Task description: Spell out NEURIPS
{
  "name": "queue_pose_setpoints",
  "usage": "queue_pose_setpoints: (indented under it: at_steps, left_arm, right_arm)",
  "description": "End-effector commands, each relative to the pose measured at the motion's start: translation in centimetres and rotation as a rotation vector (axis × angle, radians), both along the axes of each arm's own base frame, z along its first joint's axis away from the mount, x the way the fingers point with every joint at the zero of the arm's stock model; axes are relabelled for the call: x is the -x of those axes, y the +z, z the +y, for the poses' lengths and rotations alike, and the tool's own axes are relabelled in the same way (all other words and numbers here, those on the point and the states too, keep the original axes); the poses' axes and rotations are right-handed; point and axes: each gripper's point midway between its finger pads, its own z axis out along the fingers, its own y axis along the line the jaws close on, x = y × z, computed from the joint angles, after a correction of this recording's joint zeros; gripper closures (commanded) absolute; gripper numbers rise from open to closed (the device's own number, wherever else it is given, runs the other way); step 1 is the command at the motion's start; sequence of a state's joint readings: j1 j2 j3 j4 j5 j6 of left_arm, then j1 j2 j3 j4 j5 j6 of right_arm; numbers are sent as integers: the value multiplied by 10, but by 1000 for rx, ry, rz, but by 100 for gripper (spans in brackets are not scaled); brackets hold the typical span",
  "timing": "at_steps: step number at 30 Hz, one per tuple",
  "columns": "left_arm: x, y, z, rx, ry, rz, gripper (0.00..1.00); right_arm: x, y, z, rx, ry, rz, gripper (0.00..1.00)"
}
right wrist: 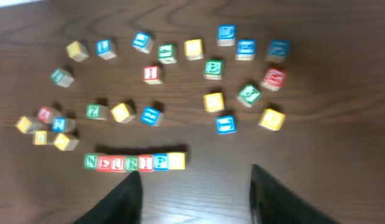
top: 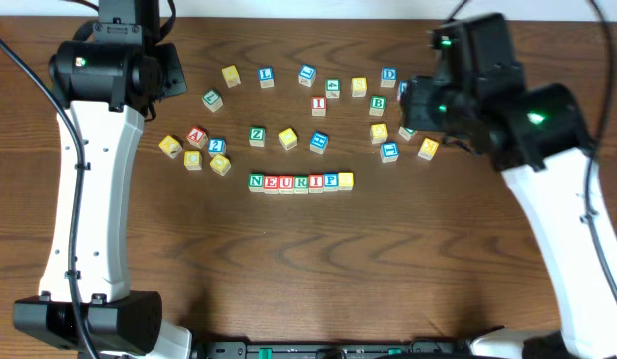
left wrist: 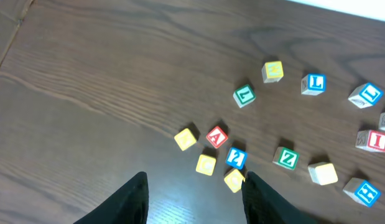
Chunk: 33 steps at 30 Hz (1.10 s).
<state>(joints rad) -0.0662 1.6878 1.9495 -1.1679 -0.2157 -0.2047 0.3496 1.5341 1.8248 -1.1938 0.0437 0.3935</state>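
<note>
The NEURIPS row (top: 301, 180) is laid at 6 o'clock from the loose cubes (top: 288, 138); the letter on its yellow end cube (top: 345, 179) cannot be read. The left gripper (left wrist: 195, 202) and right gripper (right wrist: 195, 199) are held parted, empty.

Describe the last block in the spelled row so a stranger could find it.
On the wooden table, below the scattered cubes, one tight row reads NEURIP. The yellow-faced cube sits at its right end, touching the blue P; it is the row's only yellow cube.
</note>
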Motion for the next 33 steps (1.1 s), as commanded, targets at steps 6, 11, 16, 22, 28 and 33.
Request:
queue_pose_setpoints:
  at_steps: [6,11,16,22,28,33]
  left_arm:
    - [5,13,3,-10,-3,-23,52]
    - [6,13,3,-11,-3,-19,52]
    - [6,13,3,-10,-3,-20,32]
    - [6,13,3,-10,-3,-21,2]
    - [6,12,3,-10,-3,-19,2]
    - [6,12,3,-10,-3,-19,2]
  right_arm:
    - [14,25,-46,25,-100,-48,31]
    - [19,20,-56,36,-124,-15,31]
    - [20,19,-56,38,-124,-13,26]
    - [20,19,-56,38,-124,-13,10]
    - [19,20,-60,55,-138,-18,1]
    - [25,25,-61,52,-138,-29,1]
